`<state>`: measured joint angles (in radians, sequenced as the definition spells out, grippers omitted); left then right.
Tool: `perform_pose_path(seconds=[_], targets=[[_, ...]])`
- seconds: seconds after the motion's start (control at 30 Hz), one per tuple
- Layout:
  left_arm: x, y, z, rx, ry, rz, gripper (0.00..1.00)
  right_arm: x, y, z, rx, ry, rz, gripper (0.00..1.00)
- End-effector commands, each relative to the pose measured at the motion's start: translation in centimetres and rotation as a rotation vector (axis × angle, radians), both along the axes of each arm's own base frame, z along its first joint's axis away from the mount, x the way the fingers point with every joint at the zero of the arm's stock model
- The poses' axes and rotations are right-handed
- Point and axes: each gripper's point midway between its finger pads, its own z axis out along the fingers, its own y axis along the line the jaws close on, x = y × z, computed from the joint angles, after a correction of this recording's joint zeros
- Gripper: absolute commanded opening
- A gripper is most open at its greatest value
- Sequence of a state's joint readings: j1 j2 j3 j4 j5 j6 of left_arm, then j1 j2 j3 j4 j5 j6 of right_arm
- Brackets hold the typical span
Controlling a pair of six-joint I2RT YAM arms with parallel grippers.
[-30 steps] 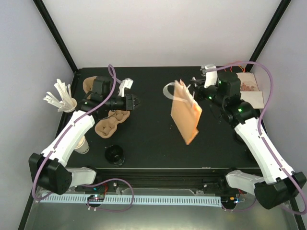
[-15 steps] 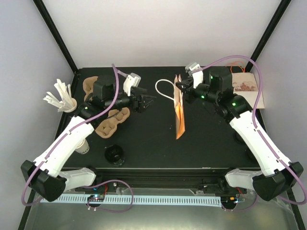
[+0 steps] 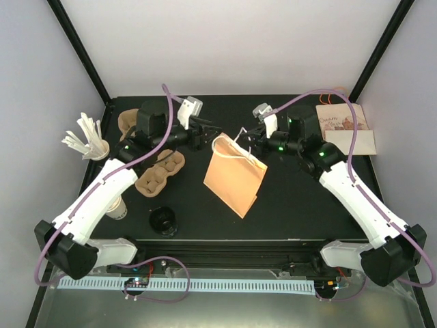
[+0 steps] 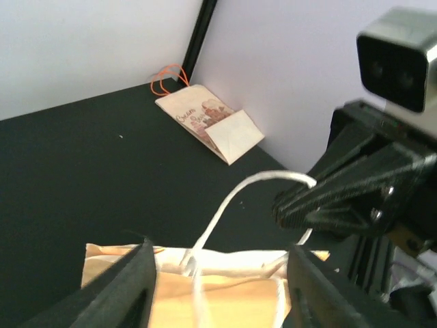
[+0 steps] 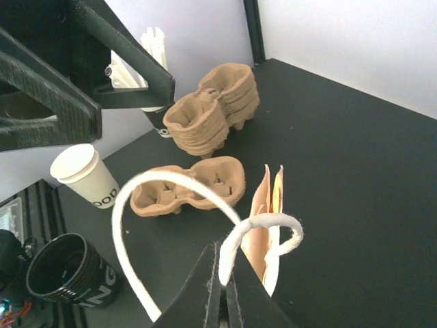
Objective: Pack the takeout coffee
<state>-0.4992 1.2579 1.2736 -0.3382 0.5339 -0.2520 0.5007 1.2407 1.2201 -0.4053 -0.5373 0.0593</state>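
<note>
Seen from above, the brown paper bag sits tilted at mid-worktop, between the two arms. The right wrist camera shows the right fingers pinching its white rope handle. Beyond them are a pulp cup carrier, a carrier stack, a white paper cup and a black cup. The left wrist camera shows the left fingers spread either side of the bag's mouth, and a printed flat bag near the corner. The worktop is black, the walls pale, the frame posts black.
</note>
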Motion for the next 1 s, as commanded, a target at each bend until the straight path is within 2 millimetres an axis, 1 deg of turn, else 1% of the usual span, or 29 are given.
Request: perform_pose_path(seconds=[0.0,0.07,0.13,0.23,0.27,0.33,0.4,0.47,0.53,0.57,0.63,0.7,0.73,0.77,0.83,0.9,0.97], targets=[[-0.5,1.5,3.4,-0.030,-0.030,0.084,0.65,-0.8,1.4,1.2,0.059,-0.019,0.056,0.01],[-0.3,1.5,2.2,0.003,0.020,0.090,0.71,-0.9,1.6,1.4,0.065,-0.022,0.057,0.01],[-0.3,1.3,0.9,0.026,0.074,0.082,0.74,-1.0,1.7,1.6,0.068,-0.026,0.060,0.01],[0.4,1.3,-1.6,0.056,0.174,0.101,0.75,-1.2,1.9,2.0,0.073,-0.033,0.065,0.01],[0.9,1.2,-2.8,0.069,0.232,0.110,0.75,-1.3,1.9,2.1,0.072,-0.036,0.068,0.01],[1.3,1.0,-4.3,0.076,0.340,0.110,0.75,-1.5,2.0,2.3,0.065,-0.039,0.071,0.01],[0.8,0.4,-5.5,0.066,0.454,0.069,0.75,-1.6,2.0,2.5,0.052,-0.042,0.066,0.01],[0.2,0.2,-6.6,0.082,0.537,0.046,0.72,-1.6,2.0,2.7,0.047,-0.045,0.060,0.01],[-0.1,0.1,-7.9,0.097,0.596,0.037,0.66,-1.7,2.1,2.8,0.050,-0.048,0.063,0.01],[-0.4,-0.2,-8.4,0.096,0.619,0.018,0.60,-1.7,2.1,2.9,0.053,-0.048,0.065,0.01],[-1.0,-0.7,-9.1,0.077,0.666,-0.030,0.42,-1.6,2.1,2.8,0.052,-0.045,0.060,0.01],[-1.3,-0.7,-9.3,0.077,0.682,-0.035,0.17,-1.1,1.7,2.6,0.035,-0.037,0.019,0.01],[-1.4,-0.5,-9.1,0.073,0.674,-0.031,0.08,-0.6,1.3,2.3,0.017,-0.029,-0.022,0.01],[-1.4,-0.3,-9.0,0.068,0.663,-0.025,0.02,-0.1,0.9,2.0,-0.004,-0.023,-0.061,0.01],[-1.3,0.2,-8.4,0.050,0.635,-0.013,0.02,1.0,-0.4,1.5,-0.042,-0.015,-0.164,0.01],[-0.9,0.6,-7.8,0.034,0.612,-0.004,0.02,2.3,-2.1,1.4,-0.075,-0.021,-0.282,0.01],[-0.4,1.1,-7.2,0.026,0.599,0.006,0.02,3.1,-3.6,1.3,-0.103,-0.033,-0.373,0.01]])
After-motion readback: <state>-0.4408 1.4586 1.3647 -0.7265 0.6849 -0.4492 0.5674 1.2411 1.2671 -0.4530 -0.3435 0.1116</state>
